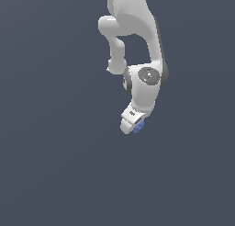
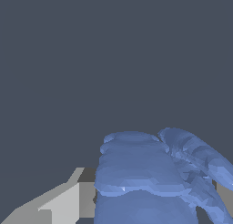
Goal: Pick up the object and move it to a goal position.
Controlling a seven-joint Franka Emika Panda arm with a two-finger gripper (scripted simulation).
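The object is a small blue lobed lump point(image 1: 138, 127) at the tip of my white gripper point(image 1: 131, 126) in the exterior view, just below the wrist. In the wrist view the blue lump point(image 2: 141, 173) fills the near field, sitting between my fingers, with one grey finger point(image 2: 63, 205) showing beside it. The gripper is shut on the lump. The far finger is mostly hidden behind the lump. No goal marker shows in either view.
The white arm point(image 1: 137, 36) comes down from the top of the exterior view. A plain dark grey-blue surface point(image 1: 55, 151) lies all around, with no other objects in view.
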